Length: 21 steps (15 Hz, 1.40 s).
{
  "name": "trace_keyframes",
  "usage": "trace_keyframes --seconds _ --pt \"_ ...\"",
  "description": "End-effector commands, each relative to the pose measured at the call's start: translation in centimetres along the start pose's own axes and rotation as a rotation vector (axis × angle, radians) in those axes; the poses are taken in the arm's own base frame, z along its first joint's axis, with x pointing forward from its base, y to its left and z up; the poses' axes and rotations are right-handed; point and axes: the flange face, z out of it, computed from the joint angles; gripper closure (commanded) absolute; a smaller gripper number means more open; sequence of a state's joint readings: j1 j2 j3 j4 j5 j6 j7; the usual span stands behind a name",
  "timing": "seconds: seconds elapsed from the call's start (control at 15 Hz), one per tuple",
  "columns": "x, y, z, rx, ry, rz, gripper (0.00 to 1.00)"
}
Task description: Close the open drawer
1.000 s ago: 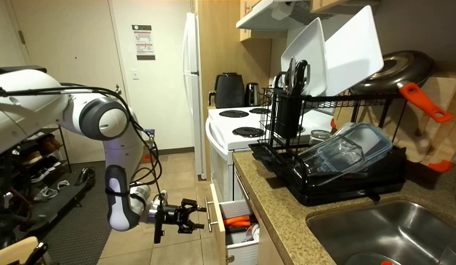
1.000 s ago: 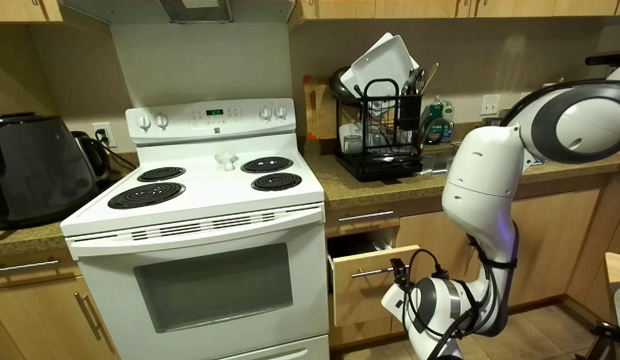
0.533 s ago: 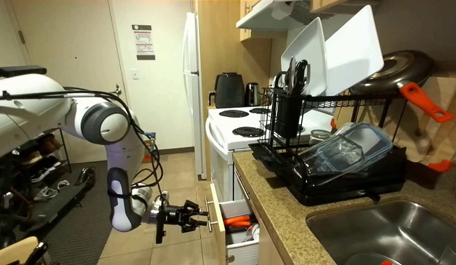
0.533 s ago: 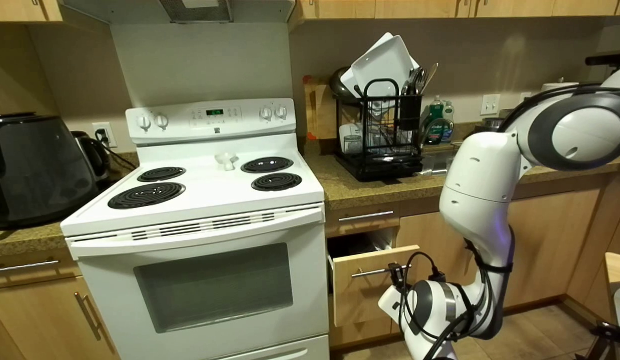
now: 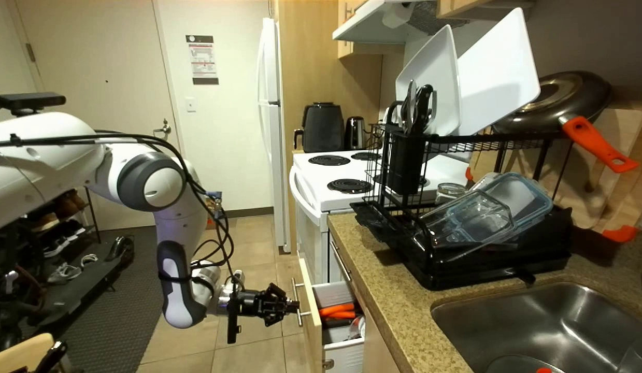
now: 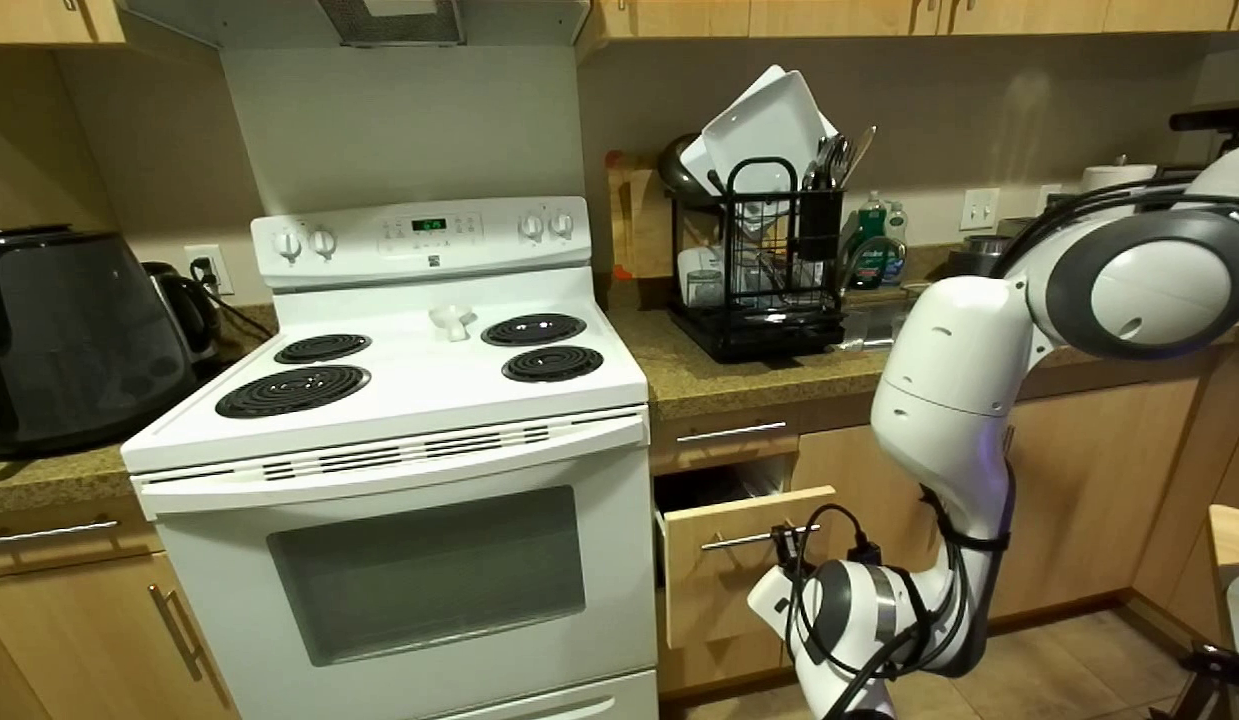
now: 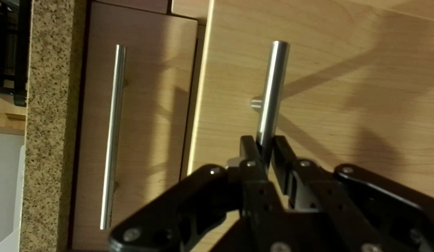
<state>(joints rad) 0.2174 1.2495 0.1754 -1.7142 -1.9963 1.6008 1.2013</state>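
Right, I've got the handle (image 7: 273, 87): the gripper (image 7: 265, 140) is closed on it, fingers (image 7: 250, 148) snug against either side of the metal bar, only the bar's thickness between them. That handle is on the drawer (image 6: 719, 600), and the drawer stands out of its cabinet, open, just beside the stove (image 6: 419, 385) and below the table (image 6: 694, 380). Orange utensils (image 5: 339, 309) lie inside it, plus something whitish at the end away from the stove that I can't make out.

Hard by the stove, between table and drawer, here's an upper drawer (image 6: 724, 452), pushed in, with its own bar (image 7: 113, 136).

Biggest thing in the way is my own arm (image 6: 939, 400): in an exterior view it covers the drawer's lower corner away from the stove, black cables (image 6: 863, 552) looping there too.

Up on the table, same side of the stove, stands a dish rack (image 5: 507, 272), piled with glass containers (image 5: 481, 223), white plates (image 5: 497, 77) and a dark pan (image 5: 564, 98). The sink (image 5: 458, 321) lies farther from the stove. Opposite side of the stove: a black appliance (image 6: 79, 340) and a kettle (image 5: 355, 133). On the stove itself, a small white dish (image 6: 451, 320) sits among the coils (image 6: 294, 390). Well apart from the stove, across the floor, shoes (image 5: 67, 272).
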Motion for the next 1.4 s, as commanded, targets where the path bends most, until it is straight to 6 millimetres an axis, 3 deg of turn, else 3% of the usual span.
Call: trace_keyframes --seconds 0.0,0.8,1.33 --pt "-1.0 -2.2 1.9 -0.025 -0.025 -0.034 0.96" --pt "-2.5 -6.2 7.8 -0.080 -0.129 -0.076 0.96" --pt "-2.7 -6.4 10.9 -0.015 -0.069 0.008 0.96"
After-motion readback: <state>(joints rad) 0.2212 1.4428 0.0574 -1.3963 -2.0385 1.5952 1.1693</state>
